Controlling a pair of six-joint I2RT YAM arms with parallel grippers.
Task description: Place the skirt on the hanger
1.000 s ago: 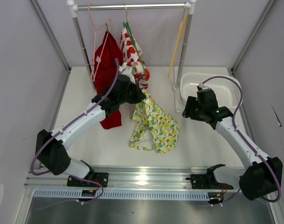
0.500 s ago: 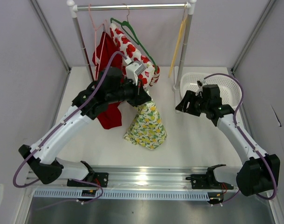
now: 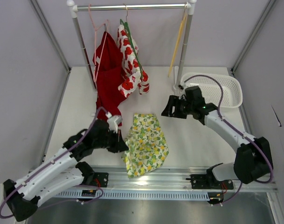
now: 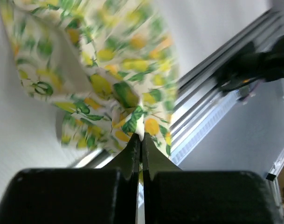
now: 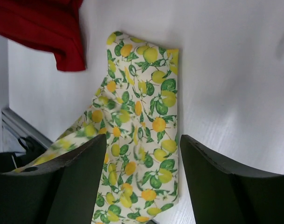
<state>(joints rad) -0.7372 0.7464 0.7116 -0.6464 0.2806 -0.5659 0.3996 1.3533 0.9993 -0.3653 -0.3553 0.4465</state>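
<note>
Where the left gripper (image 4: pixel 140 139) closes, its two fingers press together on a fold of the skirt (image 4: pixel 109 70), with lemon-print cloth bunched at the tips. Farther up that wrist view the cloth is smeared with blur, and we cannot trace its edges there.

From overhead, the left gripper (image 3: pixel 119 141) sits at the skirt's left edge, and its closed tips show there. The skirt (image 3: pixel 145 145) lies on the white table (image 3: pixel 202 140) between the two arms. Its near end reaches over the aluminium rail (image 3: pixel 179 173).

The right gripper (image 3: pixel 166 110) hovers just past the skirt's far right corner. In its own camera the right gripper (image 5: pixel 142 142) stands wide apart and holds nothing, and its fingers frame the skirt (image 5: pixel 142 116) below. A red garment (image 5: pixel 44 23) is cut off by the top edge there.

The hanger (image 3: pixel 177 44) hangs at the right end of the bar (image 3: pixel 132 7), well apart from the skirt. We see only a slanted yellow-tan strip, and its hook is too thin to make out.
</note>
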